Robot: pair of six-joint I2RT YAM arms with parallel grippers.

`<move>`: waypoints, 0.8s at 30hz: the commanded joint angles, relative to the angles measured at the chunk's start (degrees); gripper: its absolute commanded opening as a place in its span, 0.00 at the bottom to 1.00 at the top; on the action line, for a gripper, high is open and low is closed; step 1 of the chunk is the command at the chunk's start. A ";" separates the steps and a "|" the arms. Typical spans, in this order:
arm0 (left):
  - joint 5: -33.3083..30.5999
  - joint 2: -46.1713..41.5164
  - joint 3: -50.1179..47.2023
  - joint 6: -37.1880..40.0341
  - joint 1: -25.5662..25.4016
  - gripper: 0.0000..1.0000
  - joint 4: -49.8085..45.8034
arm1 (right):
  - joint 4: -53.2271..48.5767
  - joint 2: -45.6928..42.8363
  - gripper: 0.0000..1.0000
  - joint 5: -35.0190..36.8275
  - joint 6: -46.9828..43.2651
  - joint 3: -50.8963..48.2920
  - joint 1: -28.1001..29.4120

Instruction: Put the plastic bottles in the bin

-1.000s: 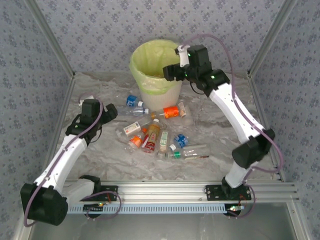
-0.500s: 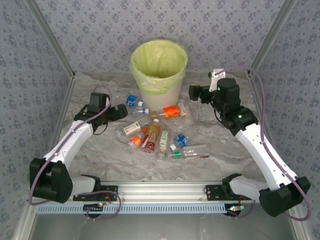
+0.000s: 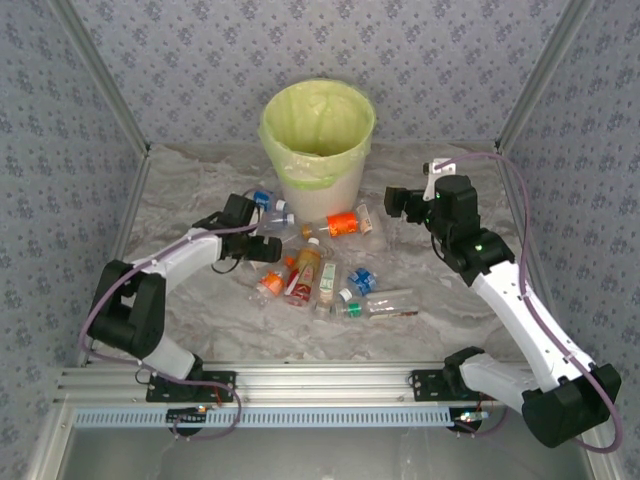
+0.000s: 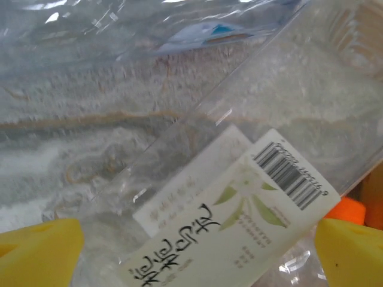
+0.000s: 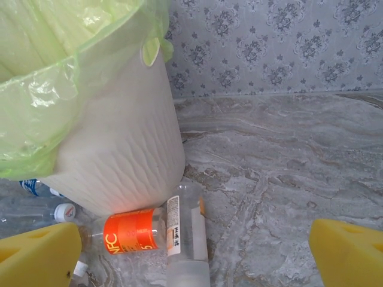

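Currently: round white plastic bin [image 3: 325,195], yellow-green liner [image 3: 300,125], far-centre of bench [image 3: 230,315]; small clear plastic bottles [image 3: 305,272] strewn mid-bench before it; left gripper [image 4: 194,254], jaws apart, over white-labelled clear bottle [image 4: 239,221]; right gripper [image 5: 192,254], jaws apart, empty; step: picking; next likely: lower, clamp.

Plastic bottles [image 3: 303,272] lie scattered before the bag-lined bin [image 3: 330,196].

Enclosed robot test cell, laboratory-type setting, extruded aluminium mounting rail [image 3: 330,380] at near edge, slanted metal frame posts [image 3: 540,70], wallpaper-patterned wall panels [image 3: 200,60] on three sides, marble-look tabletop [image 3: 400,335].
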 commanded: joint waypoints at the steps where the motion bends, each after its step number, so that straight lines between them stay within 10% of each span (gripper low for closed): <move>1: -0.53 3.20 1.44 2.75 0.14 1.00 -1.58 | 2.18 0.27 1.00 0.06 1.25 -0.97 -0.49; 10: 0.61 5.05 0.51 3.50 0.00 0.98 0.25 | 3.00 2.04 1.00 -0.70 1.51 -0.74 -0.58; 24: -5.25 3.82 -0.76 2.74 -3.38 0.66 1.66 | 3.21 3.28 1.00 -1.52 2.21 -0.48 -0.74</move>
